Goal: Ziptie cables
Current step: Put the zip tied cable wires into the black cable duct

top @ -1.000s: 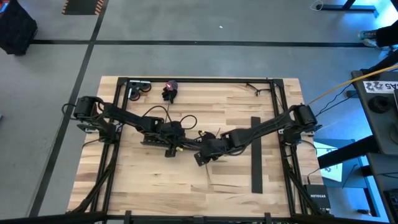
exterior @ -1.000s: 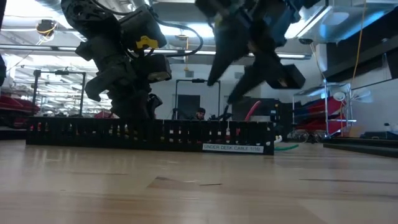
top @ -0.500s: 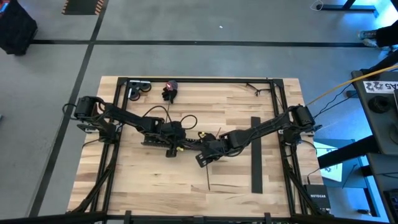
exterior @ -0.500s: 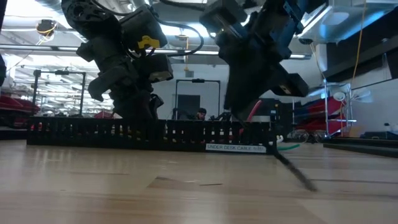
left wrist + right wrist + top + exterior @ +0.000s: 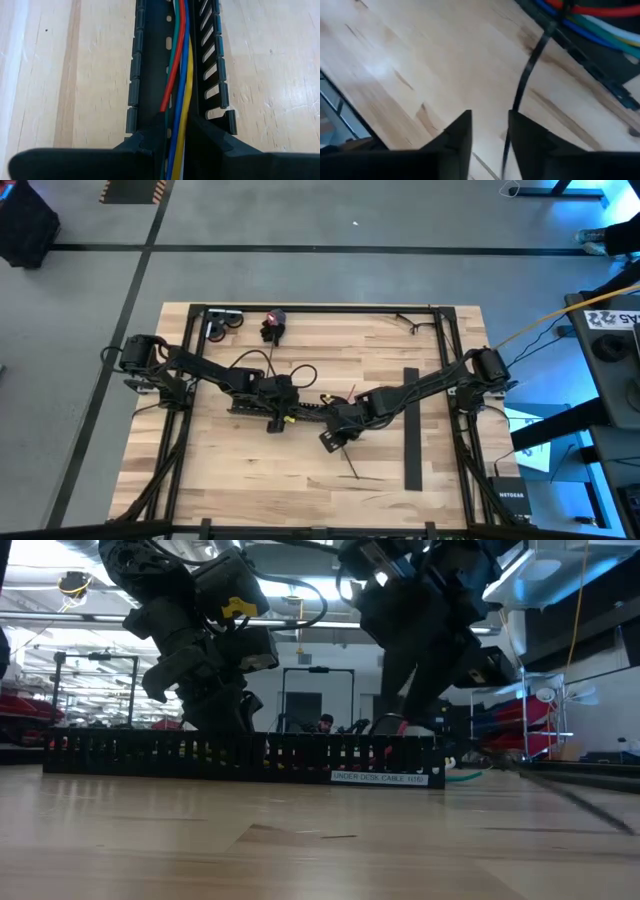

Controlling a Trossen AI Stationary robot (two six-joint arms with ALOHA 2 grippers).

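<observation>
The cables (image 5: 177, 75), red, green, blue and yellow, run along inside a black slotted tray (image 5: 137, 75) that lies flat on the wooden table (image 5: 240, 480). My left gripper (image 5: 175, 145) is shut on them near the tray's middle. A thin dark zip tie (image 5: 522, 85) comes from the cables (image 5: 590, 20) down to the table, and its tail (image 5: 350, 465) lies on the wood. My right gripper (image 5: 490, 140) hangs over that tail with a gap between its fingers, just on the near side of the tray (image 5: 333, 437). My left gripper pinches the bundle of cables (image 5: 176, 131) between its two fingers, inside the tray's channel. The fingers slant down from above and lie across the cables. The cables run on along the tray floor beyond the fingers. My right gripper has the zip tie running close along the inner side of one finger (image 5: 530, 140); I cannot tell whether it touches.
A second long black bar (image 5: 411, 430) lies toward the table's right edge. Small dark parts (image 5: 225, 325) and a red-topped one (image 5: 272, 325) sit at the far left, and a thin dark cable (image 5: 410, 322) at the far right. Black frame rails (image 5: 452, 360) border the table.
My right gripper has stayed over the same spot but has tipped and rolled at the wrist; its fingers stood apart a second ago and came together half a second ago. The zip tie's free tail has swung across the wood toward the table's right edge.
</observation>
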